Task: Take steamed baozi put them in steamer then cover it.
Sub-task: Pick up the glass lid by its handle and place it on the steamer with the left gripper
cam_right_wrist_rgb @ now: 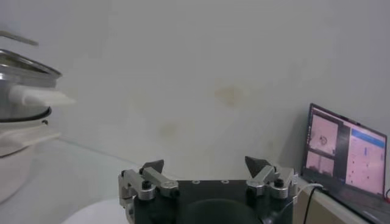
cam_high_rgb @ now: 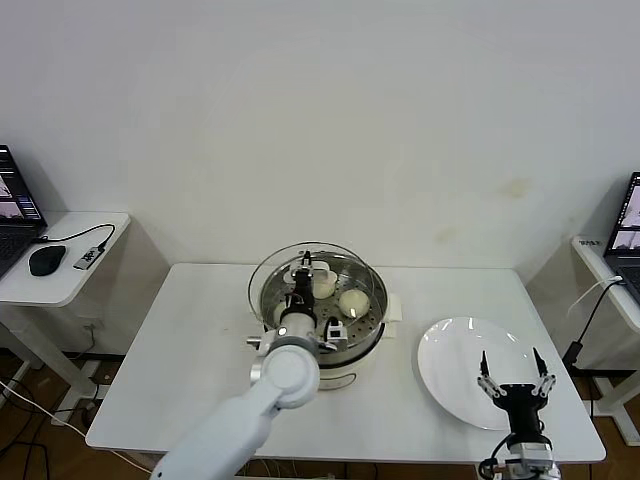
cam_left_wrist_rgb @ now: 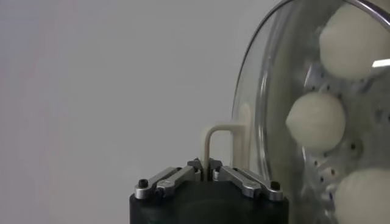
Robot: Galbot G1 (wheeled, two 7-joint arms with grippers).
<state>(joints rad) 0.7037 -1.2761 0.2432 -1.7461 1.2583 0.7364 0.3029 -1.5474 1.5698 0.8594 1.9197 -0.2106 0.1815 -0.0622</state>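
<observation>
Cover over steamer, left gripper fingers clamping its handle, right gripper fingers wide above plate.

- The left hand is clamped on the cover's handle, the cover over the steamer.
- Baozi lie beneath the cover, beside that hand.
- The right hand, jaws spread, hovers above the white plate on the counter.
</observation>
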